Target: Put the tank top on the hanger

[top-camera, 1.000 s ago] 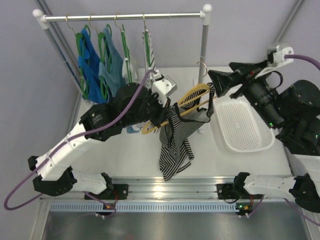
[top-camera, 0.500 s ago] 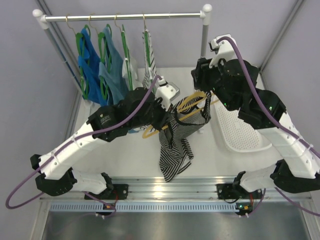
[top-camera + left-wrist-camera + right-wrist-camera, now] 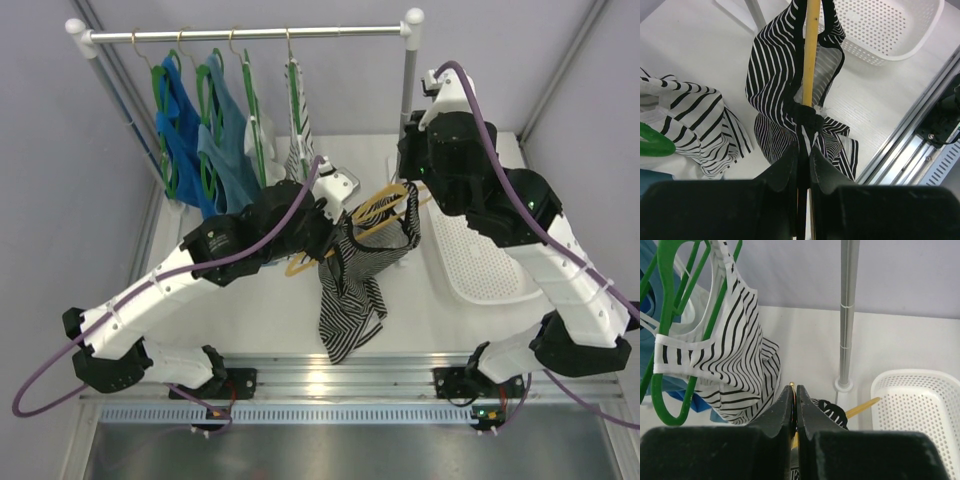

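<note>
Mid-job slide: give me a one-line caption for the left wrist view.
Left gripper clamps the yellow hanger, striped tank top draped on it, white perforated basket beyond.

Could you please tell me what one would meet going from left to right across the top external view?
blue tops → pale striped top → dark striped tank top → white basket

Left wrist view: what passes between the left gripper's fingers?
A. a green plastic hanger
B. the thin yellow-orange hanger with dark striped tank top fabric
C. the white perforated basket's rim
B: the thin yellow-orange hanger and dark striped tank top run into the shut left gripper.
</note>
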{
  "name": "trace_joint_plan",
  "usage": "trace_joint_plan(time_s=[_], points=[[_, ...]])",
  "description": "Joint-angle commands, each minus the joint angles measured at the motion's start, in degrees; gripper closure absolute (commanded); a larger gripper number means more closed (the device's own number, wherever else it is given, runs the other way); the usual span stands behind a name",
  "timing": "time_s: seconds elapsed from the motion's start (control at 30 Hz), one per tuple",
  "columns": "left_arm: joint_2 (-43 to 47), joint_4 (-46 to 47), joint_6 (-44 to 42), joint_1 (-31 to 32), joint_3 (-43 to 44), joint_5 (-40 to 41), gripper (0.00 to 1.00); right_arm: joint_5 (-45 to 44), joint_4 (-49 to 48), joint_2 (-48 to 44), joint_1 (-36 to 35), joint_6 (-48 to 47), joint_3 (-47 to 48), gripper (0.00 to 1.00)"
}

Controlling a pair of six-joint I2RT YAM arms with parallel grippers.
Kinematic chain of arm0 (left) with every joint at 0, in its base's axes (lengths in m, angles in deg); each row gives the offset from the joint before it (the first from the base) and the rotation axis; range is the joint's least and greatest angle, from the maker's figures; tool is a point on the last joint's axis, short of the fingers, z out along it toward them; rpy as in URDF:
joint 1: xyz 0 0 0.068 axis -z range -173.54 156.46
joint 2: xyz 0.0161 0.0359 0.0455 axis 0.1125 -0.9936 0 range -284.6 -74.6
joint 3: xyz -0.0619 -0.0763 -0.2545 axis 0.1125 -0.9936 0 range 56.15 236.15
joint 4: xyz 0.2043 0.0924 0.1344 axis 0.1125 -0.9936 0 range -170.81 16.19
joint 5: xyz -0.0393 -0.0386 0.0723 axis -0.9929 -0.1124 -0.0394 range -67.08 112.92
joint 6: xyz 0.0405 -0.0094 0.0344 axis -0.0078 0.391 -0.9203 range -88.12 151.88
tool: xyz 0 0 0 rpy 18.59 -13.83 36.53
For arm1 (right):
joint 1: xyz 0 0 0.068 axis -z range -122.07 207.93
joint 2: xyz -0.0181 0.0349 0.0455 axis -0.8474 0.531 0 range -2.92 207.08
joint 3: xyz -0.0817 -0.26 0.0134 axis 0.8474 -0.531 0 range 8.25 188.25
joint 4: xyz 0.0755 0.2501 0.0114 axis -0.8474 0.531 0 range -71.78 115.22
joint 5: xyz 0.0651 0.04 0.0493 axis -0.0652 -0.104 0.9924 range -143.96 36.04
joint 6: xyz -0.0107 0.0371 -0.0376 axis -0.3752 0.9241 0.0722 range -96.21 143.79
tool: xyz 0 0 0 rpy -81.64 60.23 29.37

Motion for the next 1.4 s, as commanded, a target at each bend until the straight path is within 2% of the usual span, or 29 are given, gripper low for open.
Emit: trace_joint_plan(time_s=[0.0, 0.43, 0.77, 1.1, 1.37], points=[[3.1, 4.9, 0.9, -0.2, 0.0, 3.0, 1.00, -4.8, 4.8, 0.8, 1.2, 2.9, 3.8, 1.00], [1.6, 9.6, 3.2, 1.7, -0.1, 6.5, 1.00, -16.4, 10.1, 5.0, 1.3, 8.0, 6.1, 1.00], [1.1, 13.8, 8.1, 8.8, -3.3, 18.9, 1.00, -23.1, 12.2, 8.9, 1.3, 9.6, 7.5, 1.00], [-0.5, 16.5, 12.7, 14.3, -4.9, 23.6, 1.00, -23.6, 13.1, 10.4, 1.1, 10.5, 7.8, 1.00], [-1.7, 18.0, 14.9, 15.1, -5.7, 25.7, 1.00, -21.2, 12.4, 9.8, 1.1, 10.4, 7.8, 1.00]])
